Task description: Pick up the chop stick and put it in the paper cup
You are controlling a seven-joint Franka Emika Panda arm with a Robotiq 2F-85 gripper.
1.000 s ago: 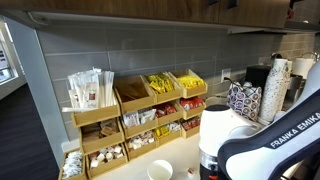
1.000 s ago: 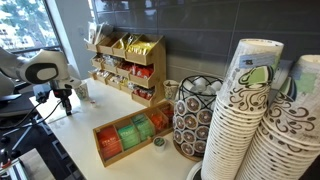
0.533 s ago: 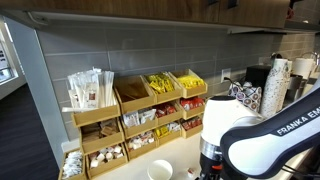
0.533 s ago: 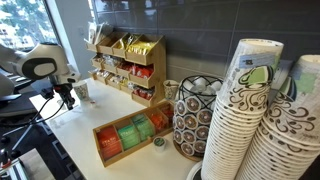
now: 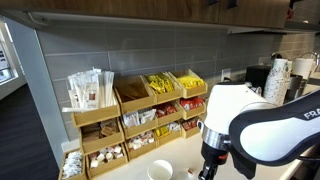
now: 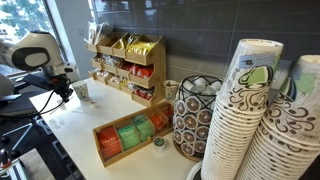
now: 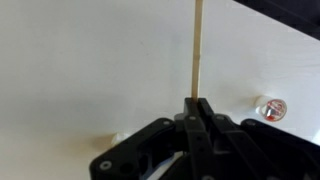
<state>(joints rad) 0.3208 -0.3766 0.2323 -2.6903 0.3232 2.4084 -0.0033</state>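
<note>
In the wrist view my gripper (image 7: 197, 103) is shut on the coffee stirrer (image 7: 197, 45), a thin pale wooden stick that runs straight up out of the closed jaws over the white counter. In an exterior view the gripper (image 6: 62, 93) hangs above the counter's far end, just beside the small white paper cup (image 6: 81, 91). In an exterior view the paper cup (image 5: 160, 170) stands at the bottom edge, left of the gripper (image 5: 208, 168). The coffee stirrer is too thin to make out in both exterior views.
A wooden condiment rack (image 5: 130, 115) (image 6: 128, 62) stands against the grey tiled wall. A wooden tea box (image 6: 130, 135) and a wire basket of coffee pods (image 6: 194, 118) sit on the white counter (image 6: 85, 125). Tall cup stacks (image 6: 255, 120) fill the foreground. A small coffee pod (image 7: 270, 107) lies on the counter.
The arm has swung and lifted, raising the gripper almost straight up; in the view from the rack side its body now bulks larger at right.
</note>
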